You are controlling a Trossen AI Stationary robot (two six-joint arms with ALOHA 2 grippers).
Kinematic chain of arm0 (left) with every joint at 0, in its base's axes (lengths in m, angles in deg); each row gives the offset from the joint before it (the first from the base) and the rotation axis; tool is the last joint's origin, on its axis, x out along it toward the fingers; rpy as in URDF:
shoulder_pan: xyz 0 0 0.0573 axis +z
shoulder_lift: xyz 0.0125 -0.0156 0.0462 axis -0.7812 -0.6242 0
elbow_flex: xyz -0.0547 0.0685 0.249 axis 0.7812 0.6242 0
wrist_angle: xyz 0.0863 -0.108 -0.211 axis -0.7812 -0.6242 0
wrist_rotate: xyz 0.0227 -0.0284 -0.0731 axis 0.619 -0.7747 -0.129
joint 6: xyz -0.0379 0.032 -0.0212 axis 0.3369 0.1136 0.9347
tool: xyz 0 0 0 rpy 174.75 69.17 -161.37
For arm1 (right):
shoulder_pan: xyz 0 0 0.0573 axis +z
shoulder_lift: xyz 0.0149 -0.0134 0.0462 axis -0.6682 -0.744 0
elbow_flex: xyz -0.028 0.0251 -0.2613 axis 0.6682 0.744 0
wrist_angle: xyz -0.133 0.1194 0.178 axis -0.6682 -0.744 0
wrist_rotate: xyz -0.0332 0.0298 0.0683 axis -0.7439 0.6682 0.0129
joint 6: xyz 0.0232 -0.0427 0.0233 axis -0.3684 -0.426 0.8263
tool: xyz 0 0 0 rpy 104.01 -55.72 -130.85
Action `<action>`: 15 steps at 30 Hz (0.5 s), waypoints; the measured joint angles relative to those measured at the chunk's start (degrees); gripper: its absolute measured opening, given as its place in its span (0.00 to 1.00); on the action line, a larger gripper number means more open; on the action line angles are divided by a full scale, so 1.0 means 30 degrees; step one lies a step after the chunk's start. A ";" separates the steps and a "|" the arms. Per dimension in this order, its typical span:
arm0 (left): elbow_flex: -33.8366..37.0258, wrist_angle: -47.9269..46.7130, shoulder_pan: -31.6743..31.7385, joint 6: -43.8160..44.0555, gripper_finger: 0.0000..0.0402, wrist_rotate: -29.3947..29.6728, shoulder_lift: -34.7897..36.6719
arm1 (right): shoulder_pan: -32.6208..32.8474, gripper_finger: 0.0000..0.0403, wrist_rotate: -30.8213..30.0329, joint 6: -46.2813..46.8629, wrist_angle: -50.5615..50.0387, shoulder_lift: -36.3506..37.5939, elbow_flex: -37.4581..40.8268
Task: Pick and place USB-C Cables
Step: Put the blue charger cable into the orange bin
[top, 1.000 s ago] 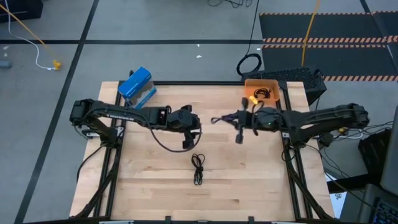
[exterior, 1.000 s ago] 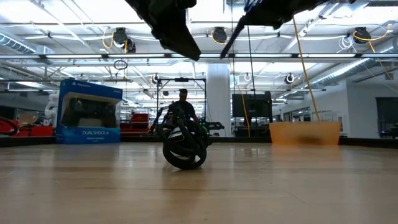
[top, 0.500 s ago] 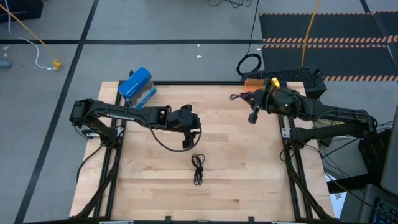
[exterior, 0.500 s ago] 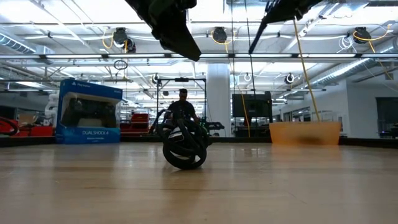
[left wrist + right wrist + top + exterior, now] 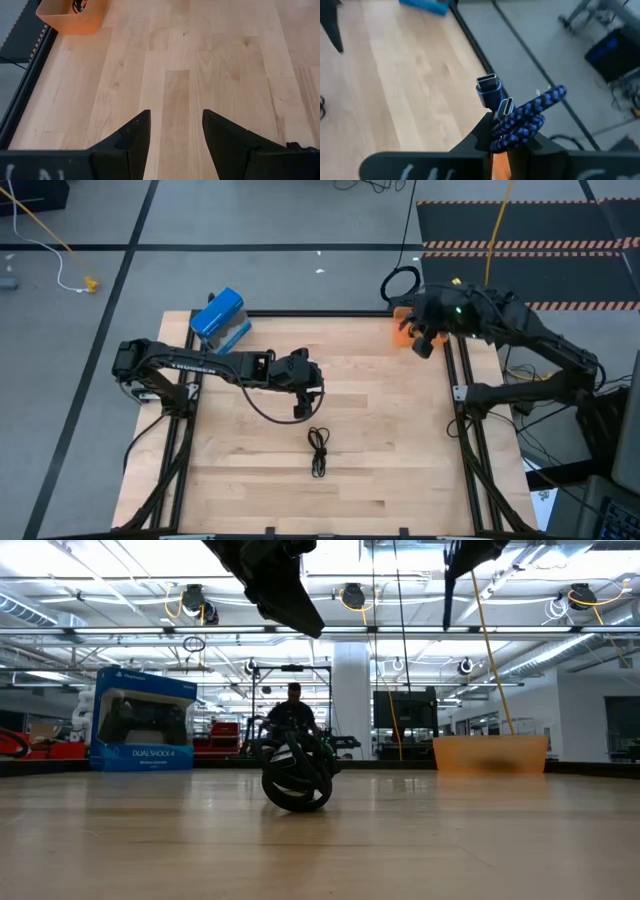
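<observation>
My right gripper (image 5: 507, 131) is shut on the purple-blue braided cable (image 5: 529, 114) and hangs high over the orange bin (image 5: 403, 330) at the table's far right corner. The bin holds a black coiled cable (image 5: 80, 5). The black folded cable (image 5: 319, 450) lies flat on the wood near the table's middle, and its bundle (image 5: 297, 778) shows in the low view. My left gripper (image 5: 172, 125) is open, hovering above bare wood just beyond that cable (image 5: 302, 405). My right gripper pinches the purple-blue cable's folded bundle (image 5: 512, 131) between its two fingers. Several strands and the two plug ends (image 5: 492, 91) stick out past the fingertips. The cable is lifted clear of the table; the fingers hide what lies farther back between them.
A blue game-controller box (image 5: 218, 318) stands at the table's far left edge, also in the low view (image 5: 143, 720). A large black cable loop (image 5: 400, 283) lies on the floor behind the bin. Bare wood spreads around the folded cable. A person (image 5: 293, 705) is far off in the room.
My right gripper has carried the purple-blue cable from above the table's middle toward the far right corner, turning as it went, and now hangs over the orange bin. It has stayed shut on the cable.
</observation>
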 joint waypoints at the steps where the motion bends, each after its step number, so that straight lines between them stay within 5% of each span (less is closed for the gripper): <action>1: 0.0000 0.0018 0.0000 -0.0002 0.45 0.0000 0.0000 | -0.0308 0.04 0.0247 -0.0143 -0.0584 -0.0442 -0.0511; 15: 0.0000 0.0377 0.0000 -0.0551 0.45 0.0022 0.0007 | -0.5591 0.04 0.0333 -0.2952 -0.7921 -0.6981 -0.3861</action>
